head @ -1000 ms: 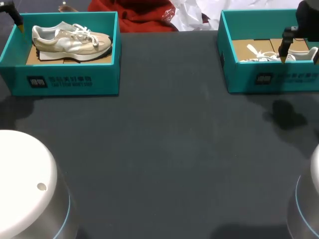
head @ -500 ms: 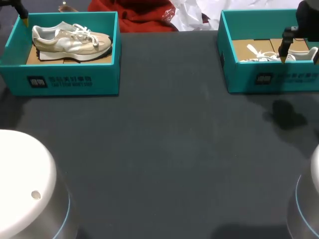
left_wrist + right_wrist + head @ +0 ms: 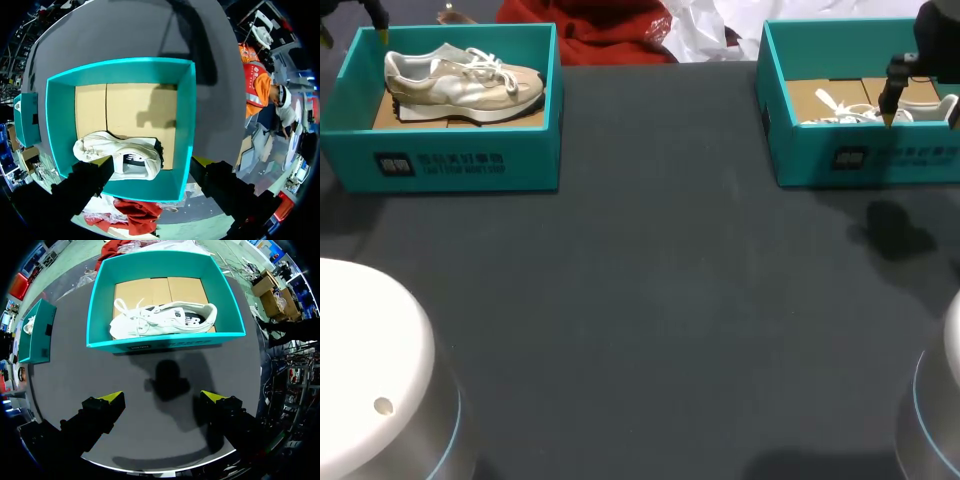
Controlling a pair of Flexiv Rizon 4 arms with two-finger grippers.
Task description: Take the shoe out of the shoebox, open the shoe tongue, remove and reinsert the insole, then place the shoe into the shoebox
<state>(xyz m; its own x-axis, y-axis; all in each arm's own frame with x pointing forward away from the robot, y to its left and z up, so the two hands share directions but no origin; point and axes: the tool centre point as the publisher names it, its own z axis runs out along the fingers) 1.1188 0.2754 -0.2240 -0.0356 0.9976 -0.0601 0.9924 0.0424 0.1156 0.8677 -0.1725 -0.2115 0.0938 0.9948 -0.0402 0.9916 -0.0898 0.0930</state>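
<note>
A teal shoebox [image 3: 460,165] at the table's far left holds a beige shoe [image 3: 460,82] standing on its sole on brown cardboard. My left gripper [image 3: 353,38] hangs open above that box's far left corner. In the left wrist view the left gripper [image 3: 152,162] straddles the shoe's [image 3: 117,155] heel end from above, apart from it, higher than the box walls [image 3: 186,115]. A second teal box [image 3: 860,160] at the far right holds a white shoe [image 3: 165,320]. My right gripper [image 3: 162,396] is open over the dark table, short of this box [image 3: 165,344].
Red cloth [image 3: 590,25] and white plastic [image 3: 705,25] lie at the table's back edge between the boxes. The white arm bases [image 3: 370,340] stand at the front corners. Dark tabletop [image 3: 660,300] spreads between the boxes and the bases.
My left gripper has shifted a little right and toward the back above the left box, and the left arm's base has turned. The right arm has not moved.
</note>
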